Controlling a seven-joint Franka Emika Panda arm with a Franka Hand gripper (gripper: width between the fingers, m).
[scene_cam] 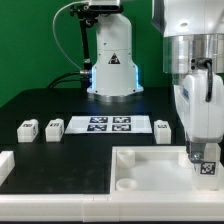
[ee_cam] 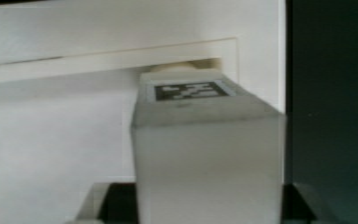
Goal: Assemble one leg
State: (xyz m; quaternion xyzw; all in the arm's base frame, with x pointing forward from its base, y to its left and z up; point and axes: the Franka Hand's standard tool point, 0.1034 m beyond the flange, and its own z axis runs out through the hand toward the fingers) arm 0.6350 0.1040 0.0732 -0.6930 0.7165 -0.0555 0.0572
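My gripper (scene_cam: 204,150) is shut on a leg (scene_cam: 207,166), a white block with a black-and-white tag, and holds it upright over the tray's (scene_cam: 150,172) corner at the exterior view's right. In the wrist view the leg (ee_cam: 202,135) runs out from between my dark fingers (ee_cam: 115,202), with its tag (ee_cam: 188,91) near the far end. That end is at the tray's raised rim (ee_cam: 87,58). The socket under it is hidden, and I cannot tell whether the leg touches the tray. Three more legs lie on the black table (scene_cam: 24,127), (scene_cam: 52,127), (scene_cam: 163,127).
The marker board (scene_cam: 107,124) lies behind the tray, in front of the robot base (scene_cam: 112,70). The tray has round sockets at its corners on the exterior view's left (scene_cam: 127,157). A white part (scene_cam: 5,165) lies at the far left edge.
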